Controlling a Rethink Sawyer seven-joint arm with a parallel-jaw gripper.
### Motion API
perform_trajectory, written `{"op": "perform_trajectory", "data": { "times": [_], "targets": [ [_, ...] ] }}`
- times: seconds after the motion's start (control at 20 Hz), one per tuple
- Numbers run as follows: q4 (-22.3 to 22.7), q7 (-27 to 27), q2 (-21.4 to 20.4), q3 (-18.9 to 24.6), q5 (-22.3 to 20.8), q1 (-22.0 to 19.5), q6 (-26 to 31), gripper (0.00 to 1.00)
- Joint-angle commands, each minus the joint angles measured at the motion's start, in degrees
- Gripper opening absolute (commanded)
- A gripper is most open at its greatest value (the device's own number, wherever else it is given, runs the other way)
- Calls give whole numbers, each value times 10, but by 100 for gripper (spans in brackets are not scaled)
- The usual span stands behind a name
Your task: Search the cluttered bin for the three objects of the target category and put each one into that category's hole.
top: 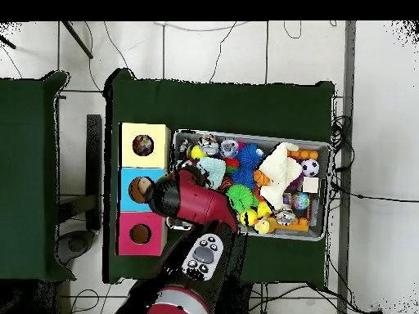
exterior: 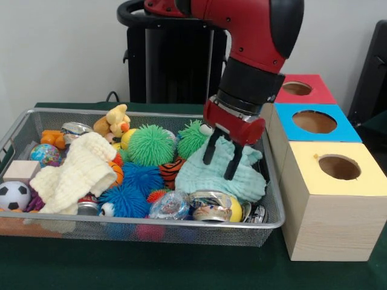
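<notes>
Wire-mesh metal bin (exterior: 275, 205), seemingly bare wood boxes (exterior: 326, 226), crinkled mint cloth (exterior: 208, 175).

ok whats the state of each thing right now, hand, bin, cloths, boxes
hand: open, fingers down on the green cloth, holding nothing
green cloth: crumpled in the bin's right end, under the hand
cream cloth: bunched over toys at the bin's left
bin: full, cluttered
yellow box: hole open
blue box: hole open
red box: hole open
</notes>
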Motion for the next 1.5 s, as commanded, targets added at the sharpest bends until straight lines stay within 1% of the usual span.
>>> {"op": "perform_trajectory", "data": {
  "times": [0.05,0.35,0.5,0.55,0.7,0.85,0.95,1.2,1.45,1.5],
  "targets": [
    [57,102,-30,184,50,-63,22,100],
    [99,90,-42,264,40,-129,-5,100],
    [130,94,-49,314,39,-162,-8,100],
    [136,95,-51,323,40,-168,-6,100],
    [138,96,-56,321,35,-166,2,100],
    [124,95,-47,307,34,-158,8,100],
    [111,97,-38,292,36,-149,8,100],
    [65,89,0,229,39,-115,33,100],
    [48,73,9,200,29,-104,53,100],
    [45,73,10,194,28,-101,54,0]
  ]
}}
